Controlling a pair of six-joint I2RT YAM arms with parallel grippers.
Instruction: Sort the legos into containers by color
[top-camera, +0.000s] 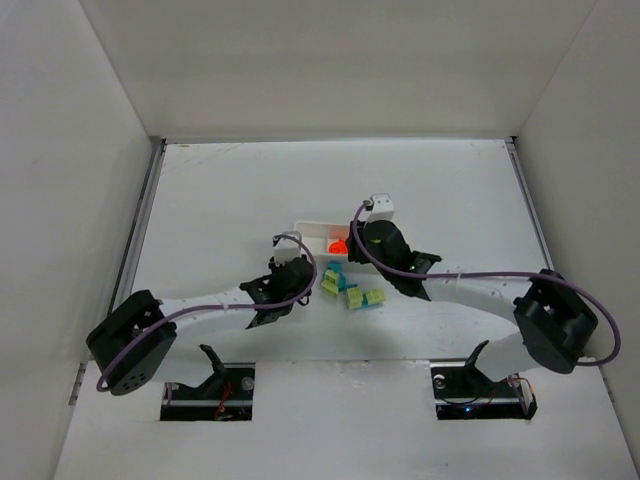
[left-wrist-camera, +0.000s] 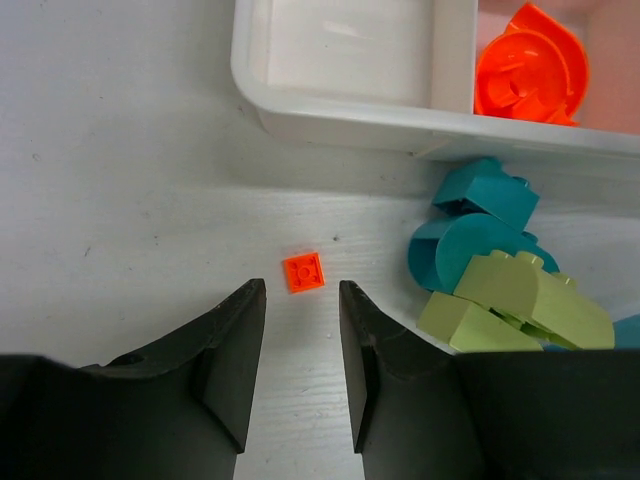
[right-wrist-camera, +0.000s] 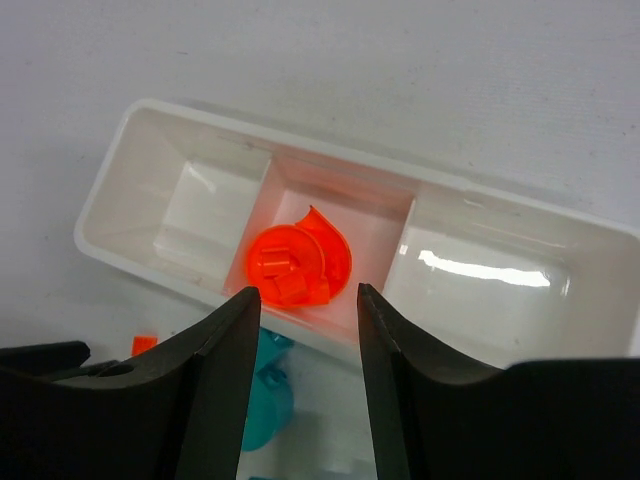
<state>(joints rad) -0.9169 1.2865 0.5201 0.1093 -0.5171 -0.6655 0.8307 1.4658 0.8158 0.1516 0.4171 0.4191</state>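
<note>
Orange lego apart from tray edge

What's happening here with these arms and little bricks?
Legos are being sorted by color into a white tray. The open right gripper hangs over its middle compartment, where an orange piece lies. The open left gripper faces a tiny orange piece on the table. Cyan pieces and yellow-green pieces lie beside the tray.

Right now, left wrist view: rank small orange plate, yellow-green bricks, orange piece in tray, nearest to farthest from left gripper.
1. Small orange plate: on the table, just ahead of the left gripper.
2. Yellow-green bricks: on the table, right side.
3. Orange piece: upper right, in the tray.
</note>
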